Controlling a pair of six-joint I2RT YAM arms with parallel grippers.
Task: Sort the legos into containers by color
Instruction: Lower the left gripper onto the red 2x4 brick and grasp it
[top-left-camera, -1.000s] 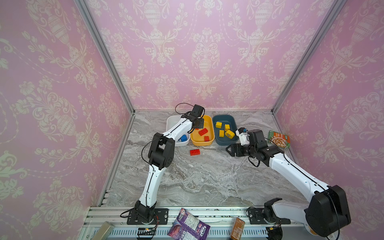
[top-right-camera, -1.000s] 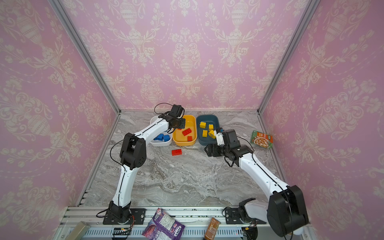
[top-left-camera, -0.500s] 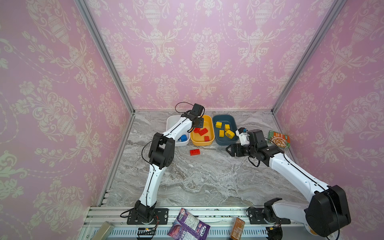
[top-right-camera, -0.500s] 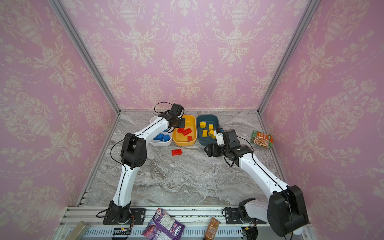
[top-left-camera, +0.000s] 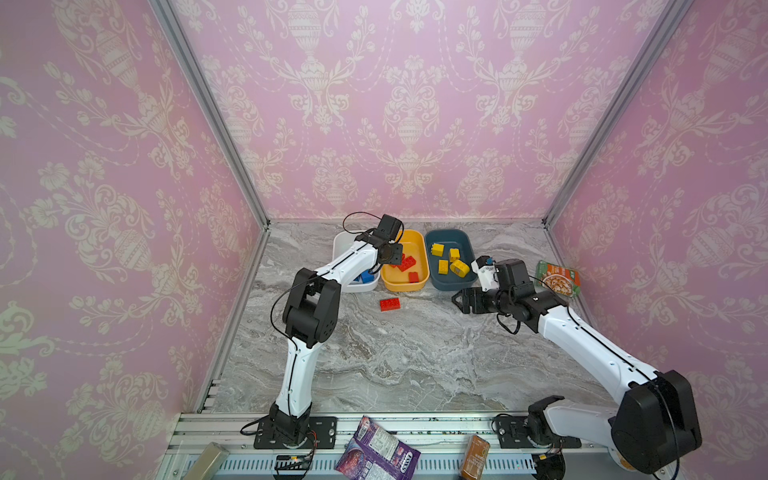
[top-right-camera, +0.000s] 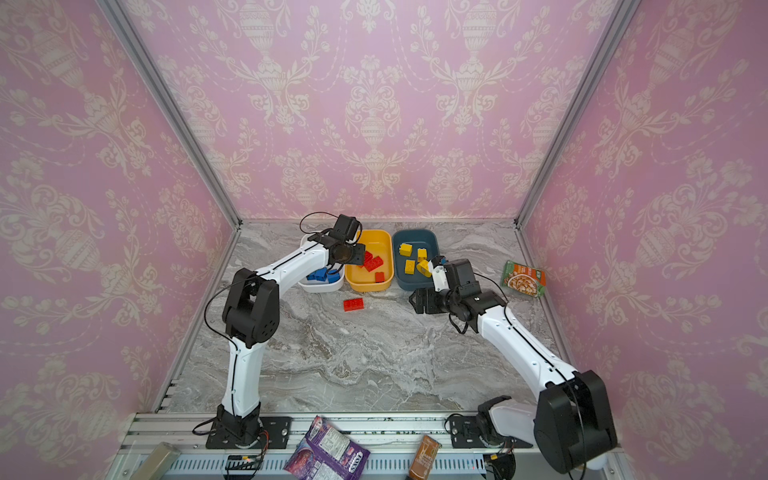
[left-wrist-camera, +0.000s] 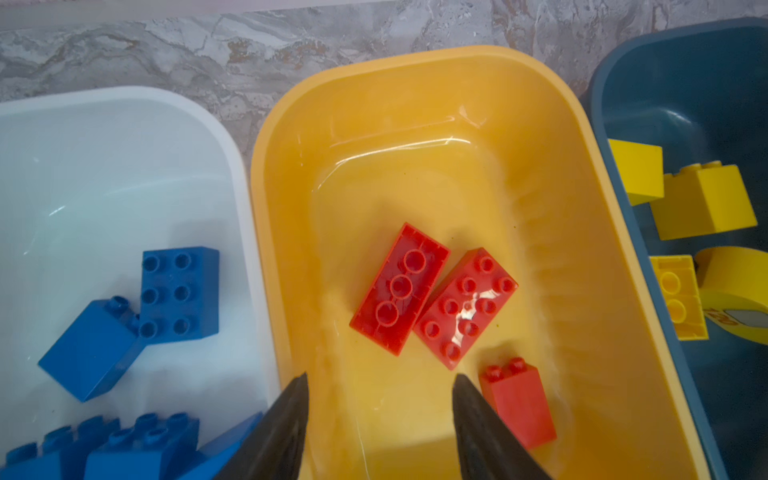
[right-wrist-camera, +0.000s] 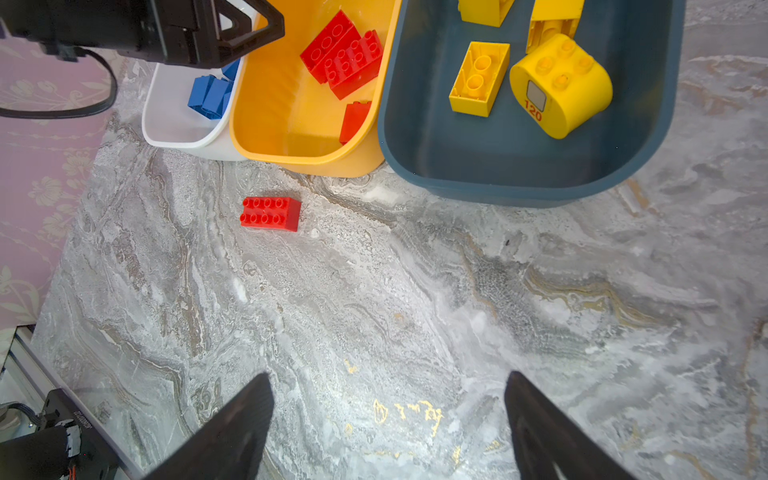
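Observation:
My left gripper hangs open and empty over the yellow-orange tub, which holds three red legos. In both top views it sits above that tub's left side. The white tub holds several blue legos. Yellow legos lie in the dark teal tub. One red brick lies studs up on the table in front of the tubs. My right gripper is open and empty over bare table, right of that brick.
A green snack packet lies by the right wall. A purple packet and a brown pack rest on the front rail. Pink walls close in the left, back and right sides of the marble table.
The left gripper has opened, and a red brick that it held now lies in the yellow-orange tub. The right arm has stayed still.

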